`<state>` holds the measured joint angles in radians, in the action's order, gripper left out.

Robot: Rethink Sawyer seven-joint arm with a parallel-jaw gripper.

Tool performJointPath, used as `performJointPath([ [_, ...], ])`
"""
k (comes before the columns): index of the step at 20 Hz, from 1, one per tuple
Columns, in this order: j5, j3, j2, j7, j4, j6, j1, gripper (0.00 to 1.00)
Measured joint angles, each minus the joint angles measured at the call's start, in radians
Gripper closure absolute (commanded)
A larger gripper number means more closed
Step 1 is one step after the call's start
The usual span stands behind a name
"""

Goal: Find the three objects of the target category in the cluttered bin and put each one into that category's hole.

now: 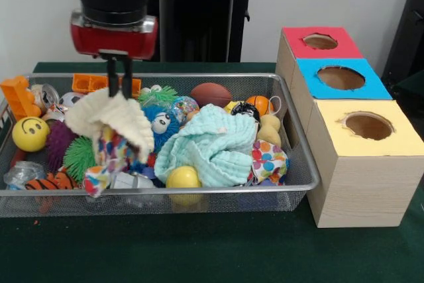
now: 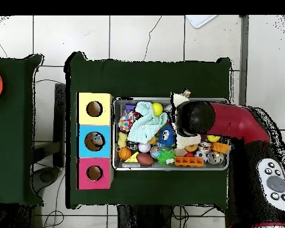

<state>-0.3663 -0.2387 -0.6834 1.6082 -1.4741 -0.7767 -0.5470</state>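
Cream cloth [image 1: 109,118] (patterned underside) hangs pinched between the closed fingers [image 1: 119,77] above the bin [image 1: 159,193].

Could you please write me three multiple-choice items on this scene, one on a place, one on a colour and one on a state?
1. Which box stands farthest from the front camera?
A. red
B. blue
C. yellow

2. What colour is the smiley ball?
A. green
B. yellow
C. orange

3. What is the gripper doing?
A. hanging open over the boxes
B. lying on the table
C. pinching a cream cloth

Answers:
1 A, the red box is last in the row.
2 B, it lies yellow at the bin's end.
3 C, the cloth hangs lifted from the closed tips.
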Motion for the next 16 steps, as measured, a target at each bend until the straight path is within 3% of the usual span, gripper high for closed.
performJointPath([
  [10, 0.076, 0.048, 0.0, 0.009, -0.036, 0.0, 0.104, 1.0],
  [16, 0.125, 0.101, -0.028, 0.009, -0.096, 0.0, 0.136, 1.0],
])
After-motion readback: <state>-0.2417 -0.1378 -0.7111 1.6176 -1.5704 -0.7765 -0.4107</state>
